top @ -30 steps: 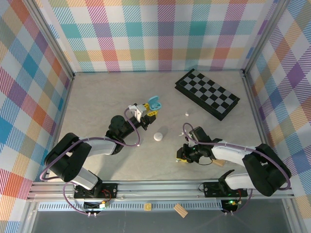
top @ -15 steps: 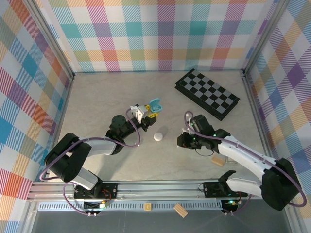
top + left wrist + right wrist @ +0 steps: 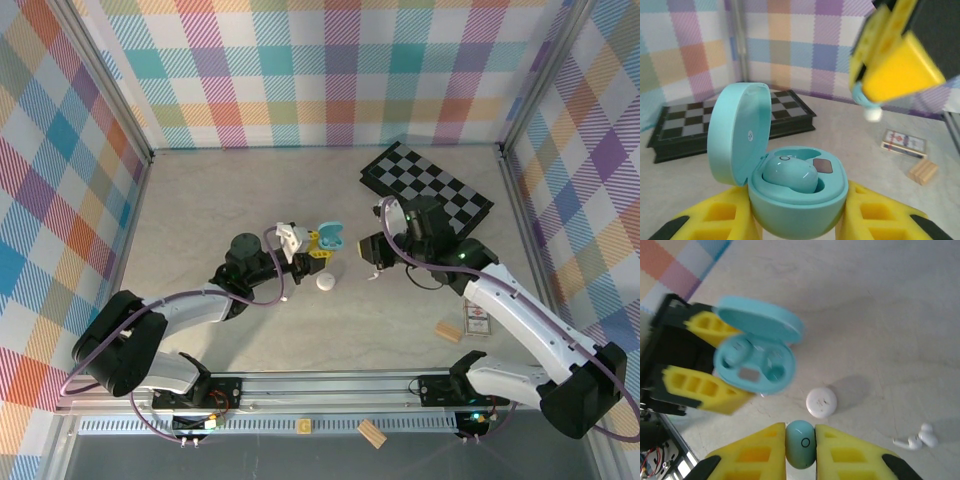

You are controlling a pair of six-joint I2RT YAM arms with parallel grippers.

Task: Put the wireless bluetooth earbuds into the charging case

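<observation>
right hand (image 3: 866,92): blurred, cropped by top edge | charging case (image 3: 797,197): base hidden within left hand (image 3: 797,227) (itself cropped below) | blue earbud (image 3: 800,442): flanks covered by right hand

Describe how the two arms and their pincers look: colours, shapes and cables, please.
The left arm and right arm have black joints, whitish links and a purple cable looped alongside. The left pincer and right pincer carry blocky yellow fingers with square recesses on black mounts.
</observation>
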